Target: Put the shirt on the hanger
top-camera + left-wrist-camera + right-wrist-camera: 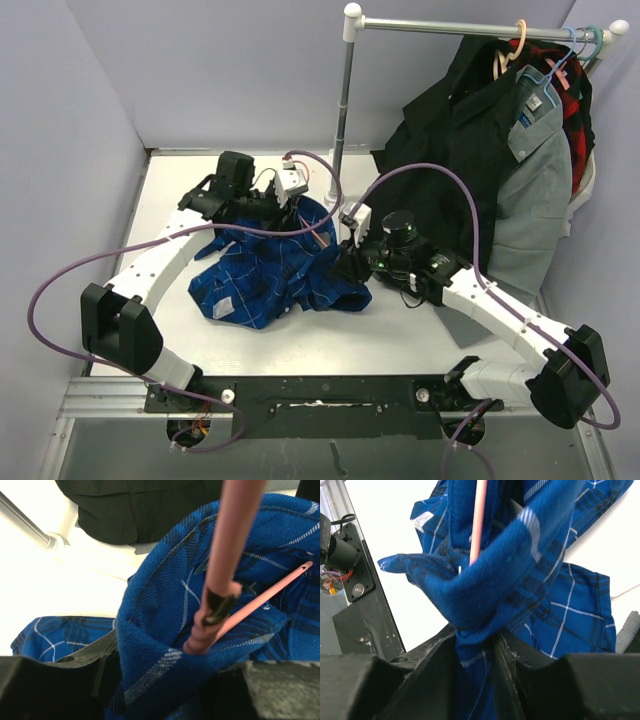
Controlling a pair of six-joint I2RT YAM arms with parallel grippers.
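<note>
Jaws left and right clamp the shirt, the hanger inside it, on a white table.

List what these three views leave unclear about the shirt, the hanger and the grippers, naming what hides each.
1. Rest of the hanger: left wrist view, cut by the top edge; top view, buried in the shirt.
2. What the left gripper clamps, hanger or cloth: left wrist view, folds cover the gap.
3. Fingertips of the right gripper: right wrist view, wrapped in cloth.
4. Collar and sleeves of the shirt: every view, bunched cloth.
</note>
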